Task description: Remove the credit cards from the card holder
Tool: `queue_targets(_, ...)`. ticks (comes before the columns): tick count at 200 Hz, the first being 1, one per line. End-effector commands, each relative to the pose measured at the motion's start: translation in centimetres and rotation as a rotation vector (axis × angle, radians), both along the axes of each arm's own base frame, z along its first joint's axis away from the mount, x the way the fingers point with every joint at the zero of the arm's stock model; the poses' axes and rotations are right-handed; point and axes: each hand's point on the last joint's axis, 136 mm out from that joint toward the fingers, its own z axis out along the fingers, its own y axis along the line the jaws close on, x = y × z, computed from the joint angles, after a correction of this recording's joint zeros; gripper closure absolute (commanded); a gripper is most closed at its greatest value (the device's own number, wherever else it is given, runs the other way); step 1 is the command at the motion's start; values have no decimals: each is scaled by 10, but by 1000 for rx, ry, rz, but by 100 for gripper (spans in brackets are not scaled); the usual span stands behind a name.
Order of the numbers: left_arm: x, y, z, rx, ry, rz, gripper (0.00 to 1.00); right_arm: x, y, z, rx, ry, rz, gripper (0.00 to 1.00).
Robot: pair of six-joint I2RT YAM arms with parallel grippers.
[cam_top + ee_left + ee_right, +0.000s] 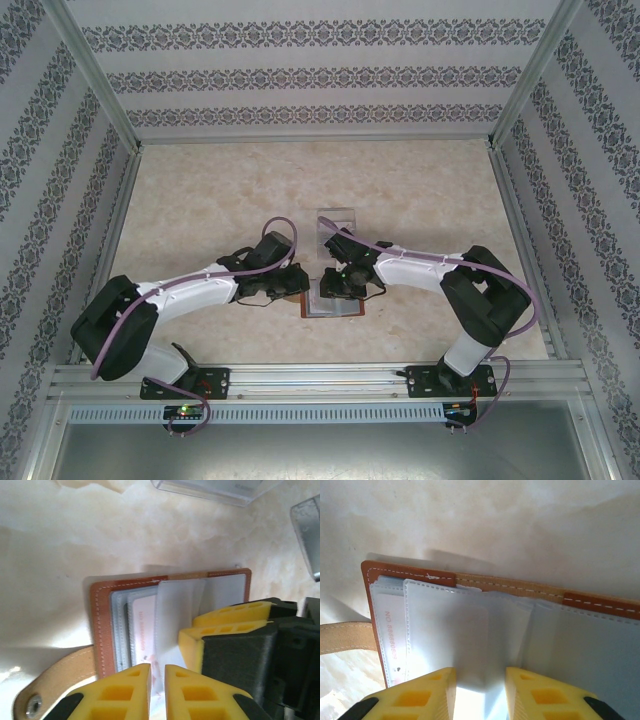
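Note:
The reddish-brown card holder (332,306) lies open on the table between both grippers. Its leather edge (102,625) and strap tab (55,680) show in the left wrist view, with grey-blue sleeves fanned out. A pale credit card with red print (142,630) sits in a sleeve; the same card (392,640) shows at the left in the right wrist view. My left gripper (157,685) is slightly open and empty above the holder. My right gripper (480,690) has its jaws apart, with a raised sleeve (485,630) standing between them. Its yellow fingers (225,627) crowd in from the right.
A clear acrylic stand (337,222) stands just beyond the holder, its edge (215,490) at the top of the left wrist view. Metal frame rails and patterned walls bound the marble-look table (200,190).

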Motion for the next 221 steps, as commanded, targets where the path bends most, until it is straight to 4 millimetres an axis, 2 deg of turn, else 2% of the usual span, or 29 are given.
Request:
queue_targets(1,3,-13,5,-87,23,0,84,-3,-6,-3,3,15,-17,68)
queue_targets(44,4,-27,-7,-168,73,4,82,-3,-8,-2,8,14,-22,69)
queue_targets(95,2,-24,-22,-169,124,36,75,-3,-9,-3,13,15,-25,70)
queue_targets(159,1,-23,-30,-181,153,58,67,-3,-8,-1,23,13,-24,70)
queue_targets(221,2,-30,-35,-223,172,62,68,-4,-8,-2,28,14,-25,72)
